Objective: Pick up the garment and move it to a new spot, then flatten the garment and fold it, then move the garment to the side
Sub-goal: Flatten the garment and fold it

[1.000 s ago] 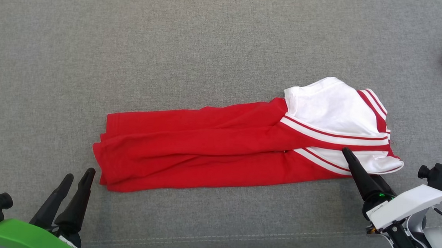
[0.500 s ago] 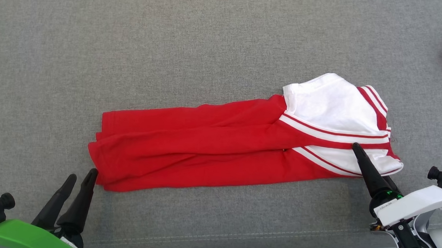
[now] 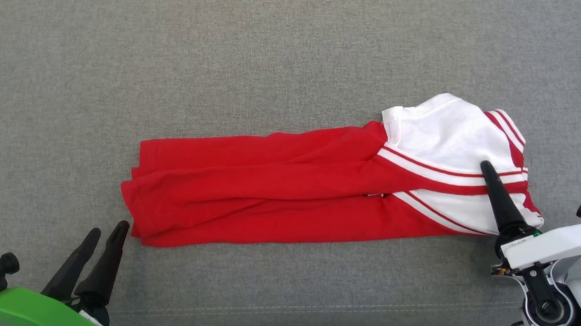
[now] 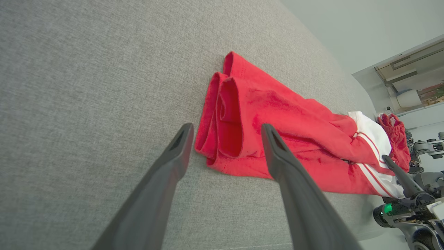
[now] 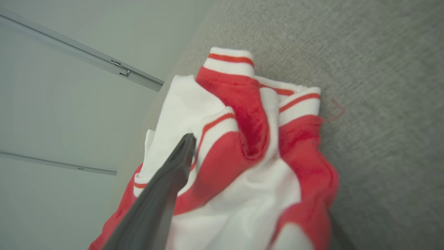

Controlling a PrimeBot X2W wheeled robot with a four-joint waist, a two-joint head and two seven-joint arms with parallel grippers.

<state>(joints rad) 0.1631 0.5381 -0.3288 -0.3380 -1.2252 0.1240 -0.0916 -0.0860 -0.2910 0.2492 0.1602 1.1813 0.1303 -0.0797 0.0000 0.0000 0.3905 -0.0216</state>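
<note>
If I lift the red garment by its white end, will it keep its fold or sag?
Probably floppy: the garment lies in soft, wrinkled layers on the grey surface, so its long red end would likely hang and unfold. It looks thin and light. One finger of the right gripper lies over bunched cloth, so layers may slip unevenly.

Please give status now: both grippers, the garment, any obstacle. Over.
Left gripper open, close beside the garment. Right gripper open, astride its white end. Garment lies long on the grey cushion. Other red cloth far off, no obstacle.
</note>
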